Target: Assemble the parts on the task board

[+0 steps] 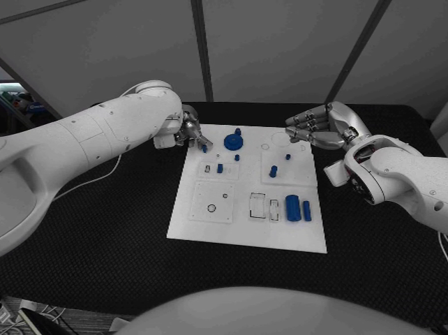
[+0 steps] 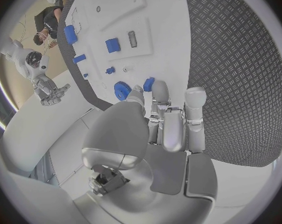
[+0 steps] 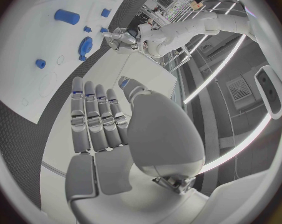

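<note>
left hand: the left hand (image 1: 189, 130) hovers at the far left corner of the task board (image 1: 246, 234); its thumb and fingers (image 2: 160, 92) are still apart around a small blue part (image 2: 148, 83), not yet gripping it.
right hand: the right hand (image 1: 319, 128) hangs over the far right corner of the board, holding nothing, its fingers (image 3: 91, 115) lying side by side, nearly straight, with the thumb set apart.
task board: a white plate lying flat on the black desk (image 1: 93, 237), between the two hands and reaching back towards the robot.
blue gear: a round toothed part (image 1: 233, 143) stands on the board just beside the left hand's fingertips, on the side towards the right hand.
small pegs: short blue pegs (image 1: 220, 167) stand in the board just past the gear, nearer the robot; another peg (image 1: 273, 170) stands closer to the right hand.
large pieces: two long blue pieces (image 1: 294, 208) lie side by side at the board's right edge, well apart from both hands, on the robot's side of the right hand.
</note>
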